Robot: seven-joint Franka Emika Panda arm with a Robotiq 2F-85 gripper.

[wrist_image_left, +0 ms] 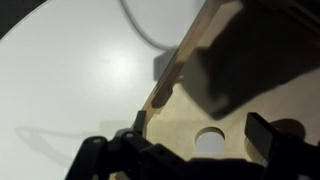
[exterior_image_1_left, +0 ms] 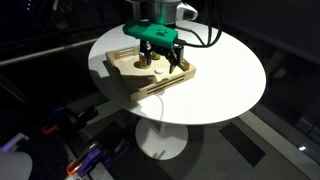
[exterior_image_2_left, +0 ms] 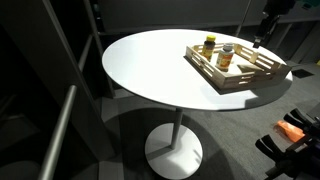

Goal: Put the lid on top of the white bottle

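Note:
In an exterior view the white bottle [exterior_image_2_left: 227, 56], short with an orange-brown band, stands in the wooden tray [exterior_image_2_left: 240, 80]. In the wrist view a small pale round disc, which looks like the lid [wrist_image_left: 210, 140], lies flat on the tray floor [wrist_image_left: 180, 110]. My gripper [wrist_image_left: 203, 130] hangs open just above the tray, its dark fingers [wrist_image_left: 262, 131] on either side of the disc and nothing held. In the second exterior view the gripper [exterior_image_1_left: 163, 62] [exterior_image_2_left: 258, 40] is over the tray's end away from the bottles.
A taller yellow-capped bottle [exterior_image_2_left: 209, 44] stands in the tray next to the white bottle. The tray sits on a round white pedestal table [exterior_image_2_left: 150, 60] near its edge. A cable's shadow crosses the tabletop. Dark floor and clutter surround the table.

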